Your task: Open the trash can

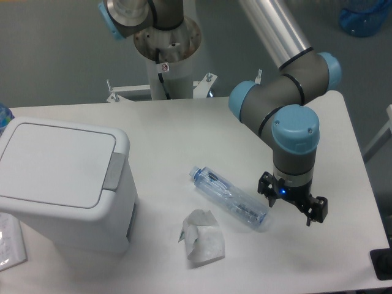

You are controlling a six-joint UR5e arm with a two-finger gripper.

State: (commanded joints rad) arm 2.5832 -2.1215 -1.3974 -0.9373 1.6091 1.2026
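**Camera view: bin lid down, arm far off to the side**

Camera view shows crumpled paper nearest the front edge of the desk, with a clear plastic bottle lying just behind it, slanting from upper left to lower right. Beside the bottle's lower end hangs the gripper, pointing down at the desk; its jaws look parted and hold nothing, though the gap is small in this view.

To the left stands the trash can, well apart from the gripper, near the desk's left front corner. Its flat lid is shut. The grey push tab sits on the right edge of the lid, facing the bottle and the arm, so the hinge is most likely along the far left side. The long axis of the bin top runs roughly left to right, turned slightly clockwise against the desk edge.

Risks, as I judge them: the straight path from gripper to tab crosses the bottle and passes close to the paper, so a low sweep could roll the bottle or drag the paper along. A press that lands off the tab, on the lid proper, would do nothing. A push with sideways force could shove the light bin leftward toward the desk edge instead of releasing the catch. Behind all this rises the arm's base.
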